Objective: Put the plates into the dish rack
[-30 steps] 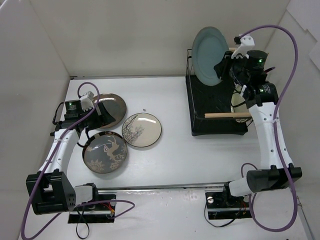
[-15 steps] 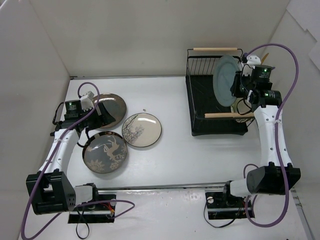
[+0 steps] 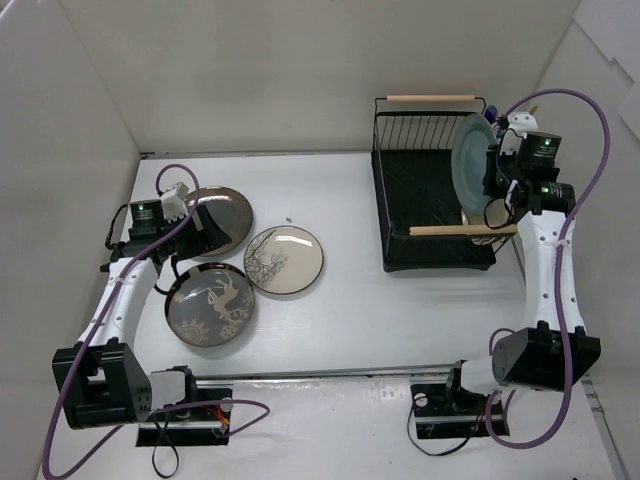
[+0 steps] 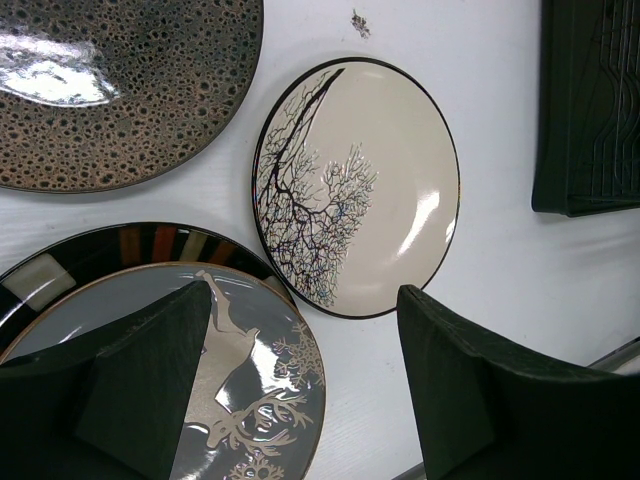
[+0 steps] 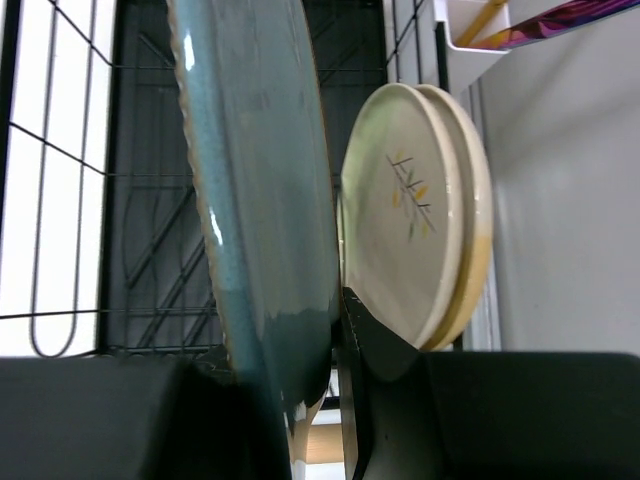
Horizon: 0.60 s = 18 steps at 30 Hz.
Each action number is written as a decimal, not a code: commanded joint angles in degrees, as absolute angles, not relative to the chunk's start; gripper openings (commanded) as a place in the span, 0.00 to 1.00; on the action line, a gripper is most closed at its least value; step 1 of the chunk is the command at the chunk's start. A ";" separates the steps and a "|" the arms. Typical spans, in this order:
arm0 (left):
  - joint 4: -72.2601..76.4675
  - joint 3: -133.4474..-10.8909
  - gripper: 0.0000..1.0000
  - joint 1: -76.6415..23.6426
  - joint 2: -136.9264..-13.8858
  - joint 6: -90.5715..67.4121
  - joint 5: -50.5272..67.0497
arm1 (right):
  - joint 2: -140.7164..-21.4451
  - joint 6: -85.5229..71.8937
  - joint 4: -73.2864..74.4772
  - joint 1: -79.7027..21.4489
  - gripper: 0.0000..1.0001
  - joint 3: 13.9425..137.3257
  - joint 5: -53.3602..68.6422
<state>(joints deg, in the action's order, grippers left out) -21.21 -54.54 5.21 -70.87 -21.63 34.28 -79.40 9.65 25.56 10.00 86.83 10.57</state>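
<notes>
Right gripper [image 5: 312,405] is clamped narrow on the rim of the teal plate [image 5: 262,190], which it holds on edge. Within the last second the plate comes from above the dish rack [image 3: 381,205] back-left corner down to its right end, beside the cream leaf plates [image 5: 412,205]. Slotting looks close. Left gripper [image 4: 305,370] gapes empty above the deer plate [image 4: 235,385], unmoved.

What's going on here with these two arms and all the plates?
The right arm holds a round teal ceramic plate on edge in the black wire dish rack, beside a cream leaf-patterned plate already standing there. The left arm hovers, jaws open, over three patterned plates lying on the white table.
</notes>
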 commanded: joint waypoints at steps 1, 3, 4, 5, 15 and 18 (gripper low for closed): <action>-19.60 -55.72 0.70 5.54 -69.96 -20.92 35.24 | -78.57 12.83 14.06 11.42 0.00 88.77 11.16; -19.51 -55.81 0.70 5.54 -70.22 -20.83 35.42 | -79.36 14.32 14.06 11.95 0.00 88.68 11.42; -19.42 -55.81 0.70 5.54 -70.31 -20.92 35.42 | -80.06 14.67 13.98 12.21 0.00 88.51 11.77; -19.60 -55.90 0.70 5.54 -70.40 -20.92 35.59 | -80.59 15.46 14.15 12.39 0.00 88.42 12.04; -19.60 -56.16 0.70 5.54 -70.93 -20.74 35.77 | -84.64 16.52 14.06 13.27 0.00 87.89 11.52; -19.60 -56.07 0.70 5.54 -70.93 -20.65 35.86 | -86.04 16.87 13.97 13.45 0.00 87.71 10.81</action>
